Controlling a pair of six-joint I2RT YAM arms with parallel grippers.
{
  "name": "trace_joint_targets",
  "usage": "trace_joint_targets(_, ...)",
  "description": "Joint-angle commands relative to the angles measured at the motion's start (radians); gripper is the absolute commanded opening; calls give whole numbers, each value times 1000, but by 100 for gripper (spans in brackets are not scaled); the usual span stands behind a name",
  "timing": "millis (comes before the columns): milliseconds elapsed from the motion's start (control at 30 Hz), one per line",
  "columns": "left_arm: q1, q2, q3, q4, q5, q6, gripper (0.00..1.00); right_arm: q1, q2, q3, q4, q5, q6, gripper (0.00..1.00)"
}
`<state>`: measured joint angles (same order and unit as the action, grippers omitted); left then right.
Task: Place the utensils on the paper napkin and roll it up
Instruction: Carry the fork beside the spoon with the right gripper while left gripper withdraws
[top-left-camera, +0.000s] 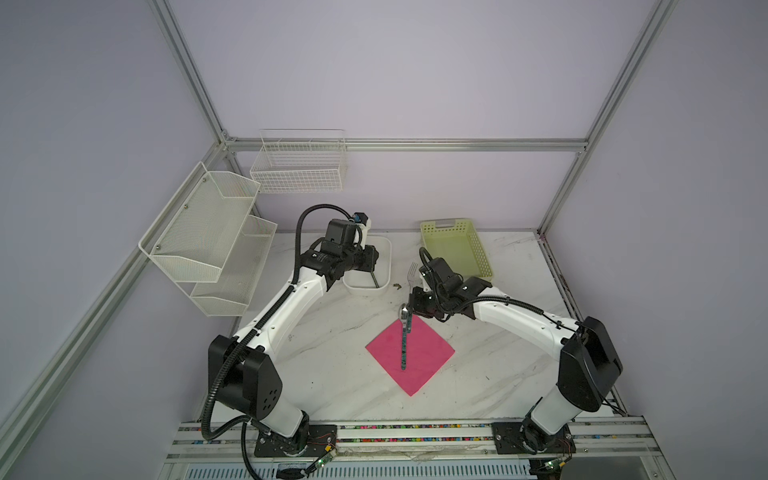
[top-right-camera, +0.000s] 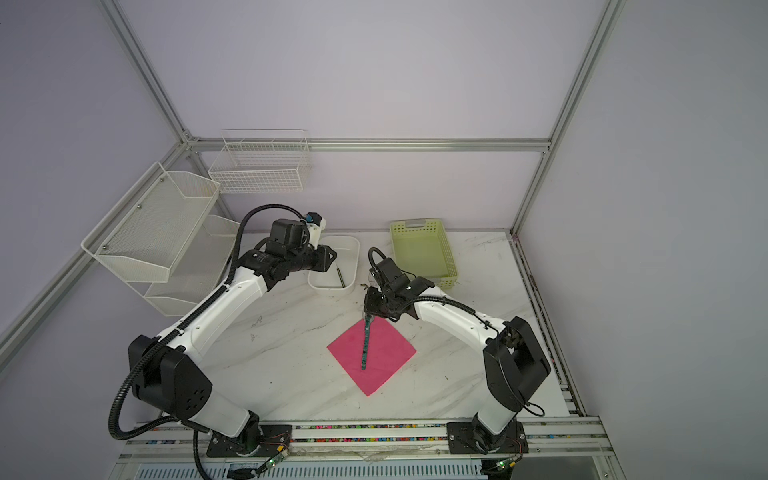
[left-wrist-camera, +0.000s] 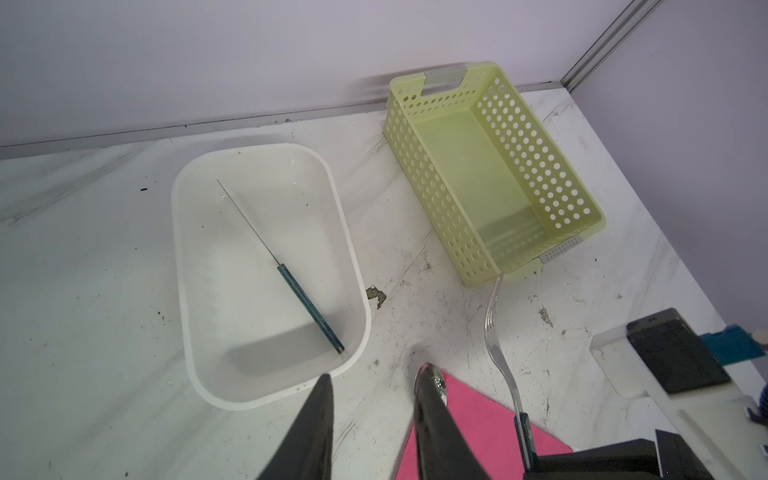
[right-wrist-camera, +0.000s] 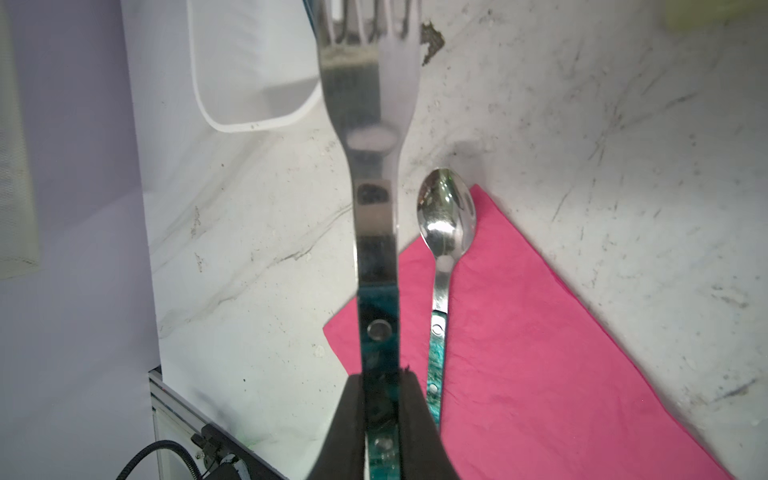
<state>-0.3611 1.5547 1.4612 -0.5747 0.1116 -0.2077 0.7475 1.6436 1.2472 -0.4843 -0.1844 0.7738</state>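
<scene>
While the right gripper (right-wrist-camera: 380, 384) clamps the fork (right-wrist-camera: 370, 124) by its teal handle, held above the pink napkin (right-wrist-camera: 540, 353) at its far corner, the spoon (right-wrist-camera: 446, 216) lies flat on it; the left gripper (left-wrist-camera: 376, 372) hovers near the white tub (left-wrist-camera: 183, 249), jaws apart.

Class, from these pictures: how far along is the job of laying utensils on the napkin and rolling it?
Done: the spoon lies on the flat pink napkin. In hand: the right claw grips the fork by its handle. Remaining: set the fork beside the spoon, add the utensil from the white tub, then roll the napkin, which lies unrolled. The left claw is open and empty.
</scene>
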Motion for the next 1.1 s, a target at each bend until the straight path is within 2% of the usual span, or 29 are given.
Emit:
trace_joint_targets(0,4,-52,-17,-40,-36,69,33,14,-18,-35,-55,39,37,8)
trace_joint_targets(167,7,-76,-61,-46,-108,81,33,36,3,-62,-77,49,46,8)
trace_joint_targets(1067,8,-68,-52,-92,-125,85,34,73,183,-47,-88,24,44,8)
